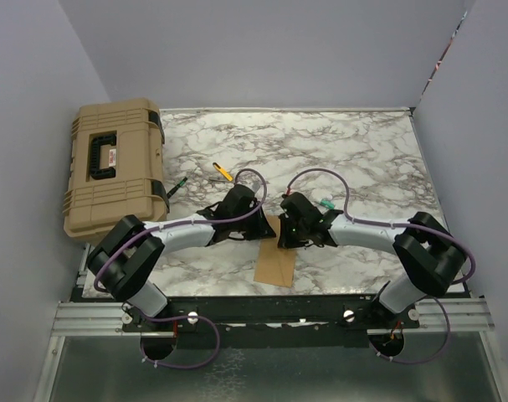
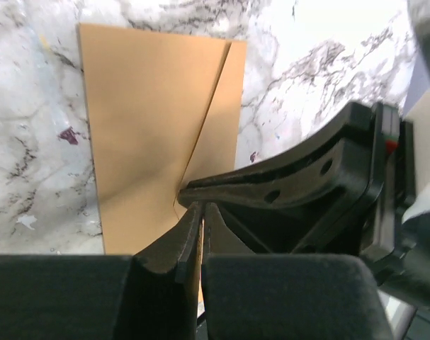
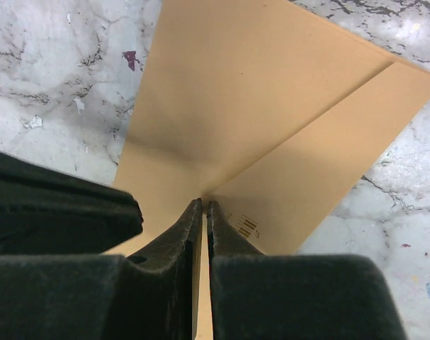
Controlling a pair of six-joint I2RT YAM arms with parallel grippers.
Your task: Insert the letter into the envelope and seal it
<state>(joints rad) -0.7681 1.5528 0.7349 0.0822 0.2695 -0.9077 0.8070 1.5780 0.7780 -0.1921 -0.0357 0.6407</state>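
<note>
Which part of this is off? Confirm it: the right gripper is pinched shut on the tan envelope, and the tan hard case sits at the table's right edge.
The side is wrong: the top external view shows the tan hard case at the table's left edge, not the right. The rest stands: the right gripper is pinched shut on the tan envelope.

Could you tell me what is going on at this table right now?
Both robot arms are working on one tan kraft-paper envelope with diagonal seams, lying near the front edge of the marble table. The right gripper is shut on its paper and the left gripper is shut on nothing above it, close together. No separate letter sheet shows.
</note>
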